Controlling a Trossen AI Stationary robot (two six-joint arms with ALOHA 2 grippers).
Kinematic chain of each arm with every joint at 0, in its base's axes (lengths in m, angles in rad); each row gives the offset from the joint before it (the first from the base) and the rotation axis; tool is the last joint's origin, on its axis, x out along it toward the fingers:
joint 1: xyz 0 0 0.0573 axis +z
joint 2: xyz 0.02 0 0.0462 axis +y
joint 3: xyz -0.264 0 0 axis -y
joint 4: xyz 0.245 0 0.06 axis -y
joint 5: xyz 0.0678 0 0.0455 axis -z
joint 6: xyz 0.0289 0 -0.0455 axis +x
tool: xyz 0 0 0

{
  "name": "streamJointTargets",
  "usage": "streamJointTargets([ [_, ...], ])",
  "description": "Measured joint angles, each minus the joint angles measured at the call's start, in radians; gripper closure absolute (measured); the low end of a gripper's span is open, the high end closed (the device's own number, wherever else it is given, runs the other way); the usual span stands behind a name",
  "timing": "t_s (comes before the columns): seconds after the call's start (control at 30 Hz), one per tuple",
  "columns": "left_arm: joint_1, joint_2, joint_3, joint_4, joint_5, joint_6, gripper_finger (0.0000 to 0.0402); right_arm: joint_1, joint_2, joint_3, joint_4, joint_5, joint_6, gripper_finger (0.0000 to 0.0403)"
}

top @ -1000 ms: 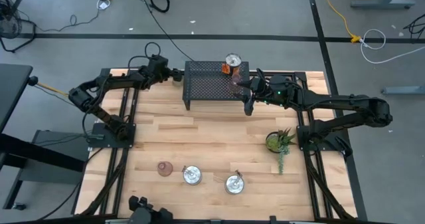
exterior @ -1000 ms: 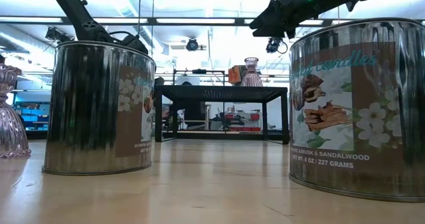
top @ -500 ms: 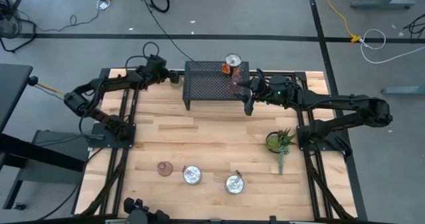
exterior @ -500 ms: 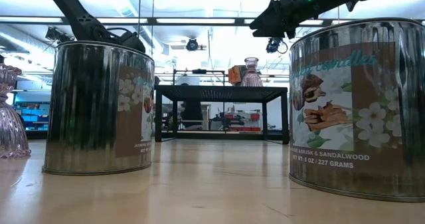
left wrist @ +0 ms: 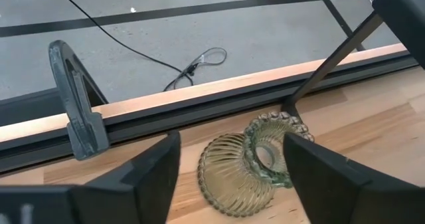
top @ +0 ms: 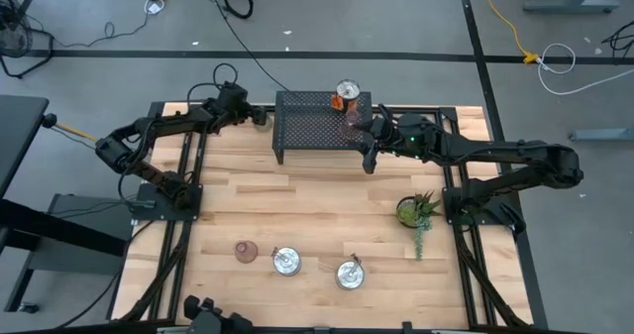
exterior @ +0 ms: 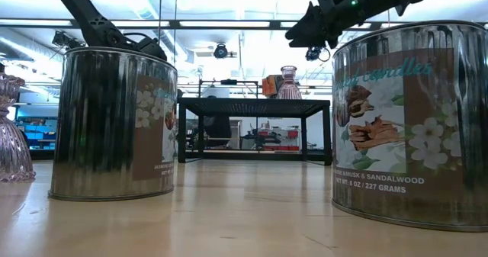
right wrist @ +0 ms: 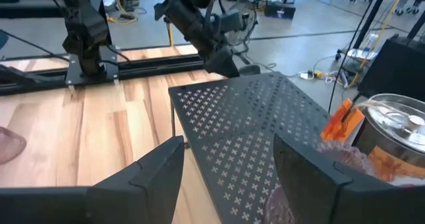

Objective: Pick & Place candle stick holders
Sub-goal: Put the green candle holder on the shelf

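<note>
**A green holder stands upright**

The left gripper is wide open and empty (fingers on both sides) around the pale green ribbed glass candle holder, which stands upright on the wooden tabletop. It might tip over if bumped. The left wrist view and the high view show it. The right gripper, open and empty, hangs over the black mesh shelf.

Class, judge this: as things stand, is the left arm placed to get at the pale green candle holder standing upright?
Probably yes. The left gripper is open, and the green holder stands upright between its fingers, nothing blocking.
</note>
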Motion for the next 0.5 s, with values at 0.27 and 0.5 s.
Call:
streamJointTargets([
  [0.27,0.003,0.0,0.001,0.001,0.024,0.001,0.0266,0.0,0.015,0.0,0.002,0.0,0.0,0.0172],
  [0.5,0.003,0.001,0.009,-0.009,0.029,0.004,0.0333,0.0,0.018,0.0,0.01,0.0,0.0,0.0172],
])
